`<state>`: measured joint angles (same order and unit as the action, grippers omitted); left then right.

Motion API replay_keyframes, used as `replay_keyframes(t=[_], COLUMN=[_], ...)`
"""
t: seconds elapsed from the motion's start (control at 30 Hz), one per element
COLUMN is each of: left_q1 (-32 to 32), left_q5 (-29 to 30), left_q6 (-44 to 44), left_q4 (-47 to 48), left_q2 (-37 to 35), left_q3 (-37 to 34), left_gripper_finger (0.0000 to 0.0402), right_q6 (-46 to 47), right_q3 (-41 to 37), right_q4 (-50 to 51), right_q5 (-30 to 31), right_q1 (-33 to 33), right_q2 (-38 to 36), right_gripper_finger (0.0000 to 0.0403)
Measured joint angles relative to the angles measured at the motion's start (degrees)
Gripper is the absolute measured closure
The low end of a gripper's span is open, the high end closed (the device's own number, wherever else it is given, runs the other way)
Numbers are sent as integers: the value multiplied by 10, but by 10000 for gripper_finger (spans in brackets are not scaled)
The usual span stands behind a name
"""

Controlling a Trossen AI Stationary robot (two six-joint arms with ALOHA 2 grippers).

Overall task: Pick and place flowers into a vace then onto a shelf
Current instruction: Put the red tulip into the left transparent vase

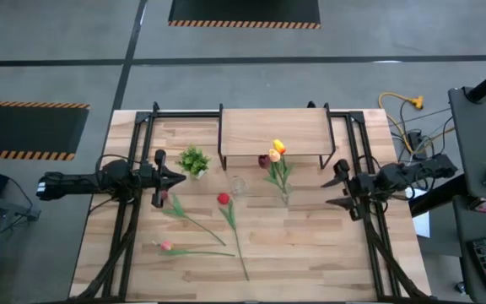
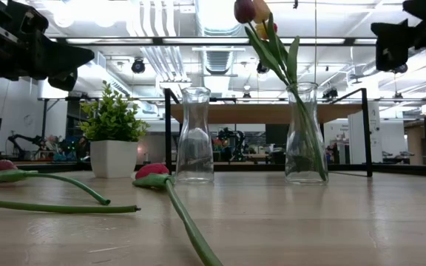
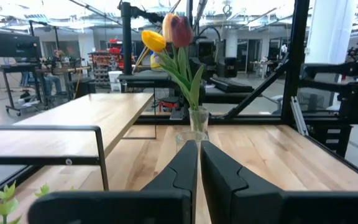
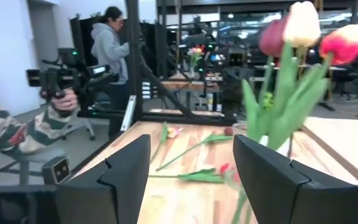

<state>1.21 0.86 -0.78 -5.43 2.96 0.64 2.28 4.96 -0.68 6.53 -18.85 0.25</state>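
Note:
Three tulips with yellow, maroon and pale heads [image 1: 275, 154] stand in a clear glass vase [image 2: 305, 137] on the table, in front of the shelf [image 1: 272, 133]; the bunch [image 3: 173, 37] also faces the left wrist camera. An empty glass vase [image 2: 194, 137] stands beside it. Three more tulips lie flat on the table: a red one [image 1: 224, 199] and two pink ones [image 1: 165, 198] [image 1: 165, 246]. My left gripper [image 1: 180, 178] hovers shut left of the vases. My right gripper [image 1: 334, 186] hovers open right of the filled vase, and its fingers stand apart [image 4: 191, 174].
A small bushy potted plant [image 1: 194, 160] stands near the shelf's left end, close to my left gripper. Black frame rails [image 1: 357, 152] run along both table sides. A person's striped sleeve [image 4: 11, 134] shows beyond the near edge, and another person stands farther back. The near half of the table holds only the lying tulips.

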Motion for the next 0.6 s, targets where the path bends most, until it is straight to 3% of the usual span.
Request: replay_keyframes(t=[0.17,0.3,0.6], left_q1=[0,0,0], left_q5=[1,15,18], left_q6=[0,54,121], left_q4=[2,3,-47], left_q2=[2,8,20], left_q3=[0,3,6], left_gripper_finger=[398,384,234], right_q6=[-18,-55,-42], right_q3=[-20,-45,-34], right_q4=[1,-16,-25], right_q5=[18,47,66], right_q1=[0,0,0], right_q2=[4,6,0], right_gripper_finger=[183,183,183])
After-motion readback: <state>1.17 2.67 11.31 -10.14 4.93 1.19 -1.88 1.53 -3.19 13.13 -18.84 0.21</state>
